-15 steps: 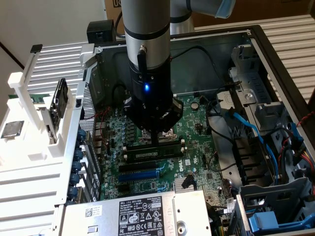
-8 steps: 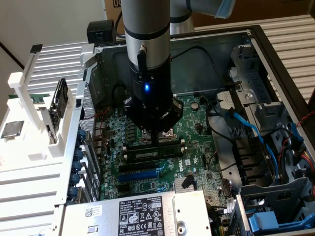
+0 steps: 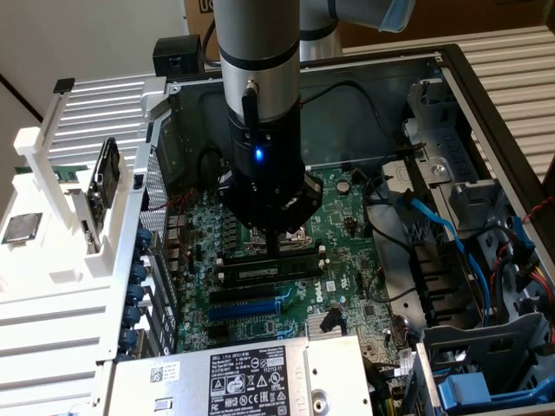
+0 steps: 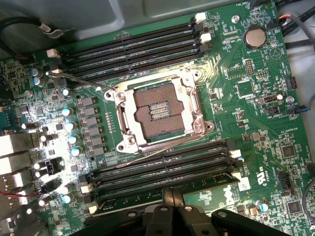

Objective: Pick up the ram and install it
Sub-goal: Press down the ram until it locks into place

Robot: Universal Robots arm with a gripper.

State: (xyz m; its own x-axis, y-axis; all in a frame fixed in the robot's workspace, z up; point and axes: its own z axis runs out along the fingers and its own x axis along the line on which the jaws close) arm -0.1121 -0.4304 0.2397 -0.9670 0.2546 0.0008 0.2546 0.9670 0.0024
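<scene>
Currently the black claw [image 3: 274, 245] is pressing, fully closed, on the long green circuit-board ram stick [image 3: 269, 270], which is sitting directly beneath it in a black memory slot [image 3: 260, 296] beside the silver processor socket [image 4: 160, 110].

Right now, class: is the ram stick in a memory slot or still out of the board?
In. The ram stands on edge in a black slot beside the CPU socket, directly under the gripper.
</scene>
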